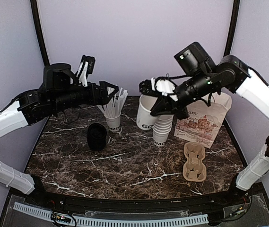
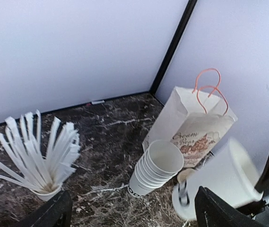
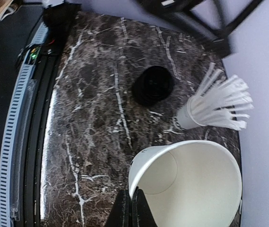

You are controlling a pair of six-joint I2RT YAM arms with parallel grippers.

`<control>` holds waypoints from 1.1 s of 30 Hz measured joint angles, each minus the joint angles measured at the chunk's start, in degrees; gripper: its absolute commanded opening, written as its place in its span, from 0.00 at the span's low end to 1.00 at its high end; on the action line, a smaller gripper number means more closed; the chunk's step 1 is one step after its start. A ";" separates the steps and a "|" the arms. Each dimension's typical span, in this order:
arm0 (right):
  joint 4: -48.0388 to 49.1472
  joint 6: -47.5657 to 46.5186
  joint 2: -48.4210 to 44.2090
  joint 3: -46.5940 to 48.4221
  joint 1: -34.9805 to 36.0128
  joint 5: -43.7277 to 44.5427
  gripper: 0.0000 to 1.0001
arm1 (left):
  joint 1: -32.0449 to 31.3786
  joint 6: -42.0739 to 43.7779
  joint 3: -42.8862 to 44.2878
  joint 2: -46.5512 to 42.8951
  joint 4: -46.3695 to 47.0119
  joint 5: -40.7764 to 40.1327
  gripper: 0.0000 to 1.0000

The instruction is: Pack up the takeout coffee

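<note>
Coffee cup (image 1: 147, 115): hanging tilted, open-topped, just beside cup stack (image 1: 162, 127)
Right gripper (image 3: 134, 201): pinching the cup's rim
Left gripper (image 2: 133, 201): hovering near straw cup (image 1: 113, 118), fingers spread wide, gripping nothing

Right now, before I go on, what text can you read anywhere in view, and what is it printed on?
"GO", the rest hidden: on the raised white cup.
"OMO": on the cup of straws.
"OMO": on the bottom cup of the cup stack.
Cursive print above a drawing on the paper bag: only partly readable, with "am" visible.
No other text is visible.
</note>
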 measured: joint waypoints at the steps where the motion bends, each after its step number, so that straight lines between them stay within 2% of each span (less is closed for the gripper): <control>1: -0.22 -0.63 0.50 -1.18 2.75 0.31 0.00 | 0.79 0.68 0.94 -1.36 -0.87 -0.61 0.93; 4: 0.02 -2.08 2.84 -5.84 9.11 1.77 0.00 | 2.75 1.44 2.75 -3.39 -2.95 -2.16 0.93; 7: 0.46 -3.26 5.97 -11.17 12.26 3.23 0.00 | 3.52 1.60 2.82 -3.48 -5.97 -3.72 0.93; 12: 2.36 -3.72 9.62 -15.02 12.28 4.44 0.00 | 3.56 2.27 2.19 -2.62 -11.58 -5.64 0.93; 25: 12.04 -4.72 11.13 -22.95 12.17 6.01 0.02 | 4.96 2.64 2.19 0.33 -20.94 -5.55 0.93; 30: 14.29 -4.66 11.93 -23.45 11.74 5.33 0.07 | 5.27 2.62 2.14 1.77 -22.32 -3.98 0.92; 33: 15.02 -4.42 12.13 -23.45 11.21 4.07 0.14 | 5.27 2.62 2.14 1.84 -22.32 -2.71 0.91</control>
